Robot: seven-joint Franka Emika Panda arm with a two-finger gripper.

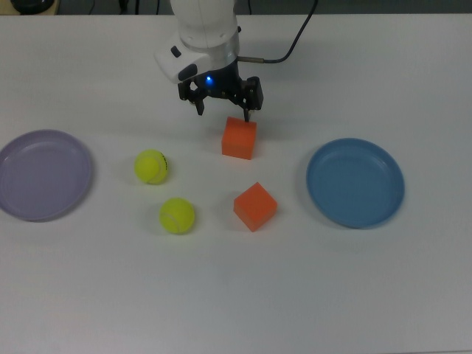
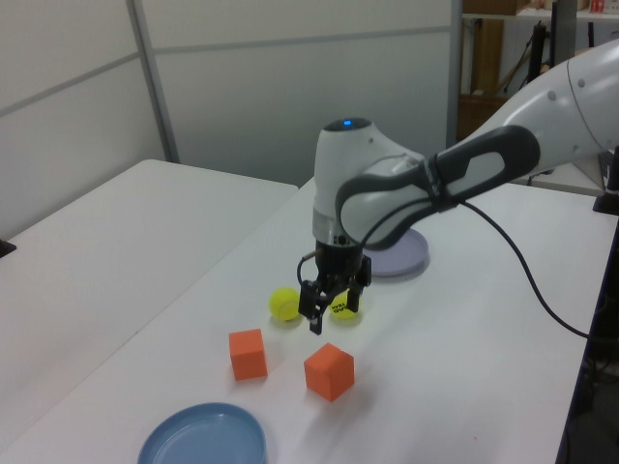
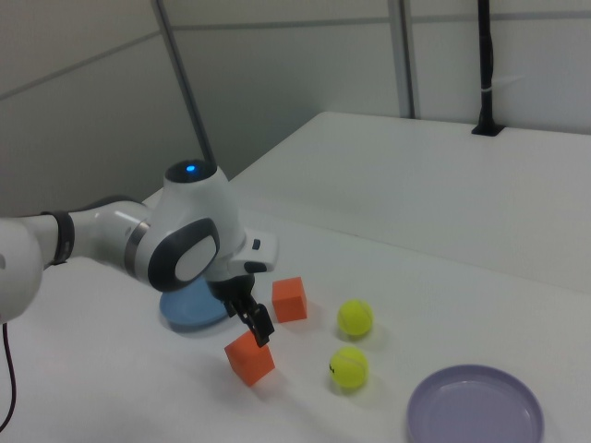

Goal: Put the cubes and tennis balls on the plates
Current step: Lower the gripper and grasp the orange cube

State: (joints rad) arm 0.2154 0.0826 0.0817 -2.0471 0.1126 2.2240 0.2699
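Two orange cubes lie mid-table: one (image 1: 240, 138) (image 2: 248, 354) (image 3: 289, 299) just below my gripper in the top view, the other (image 1: 255, 206) (image 2: 329, 371) (image 3: 249, 360) nearer the front. Two tennis balls (image 1: 151, 167) (image 1: 177, 215) sit to the top view's left of them, with the purple plate (image 1: 44, 175) (image 3: 476, 406) beyond. The blue plate (image 1: 355, 183) (image 2: 203, 440) is at the top view's right. My gripper (image 1: 223, 112) (image 2: 332, 314) (image 3: 255, 325) hangs open and empty above the cubes, touching nothing. In the left view it partly covers one ball (image 2: 341, 305).
The white arm reaches in from the top view's far edge, trailing a black cable (image 1: 295, 37). In the left view it hides part of the purple plate (image 2: 406, 259). In the right view the arm covers much of the blue plate (image 3: 189, 316).
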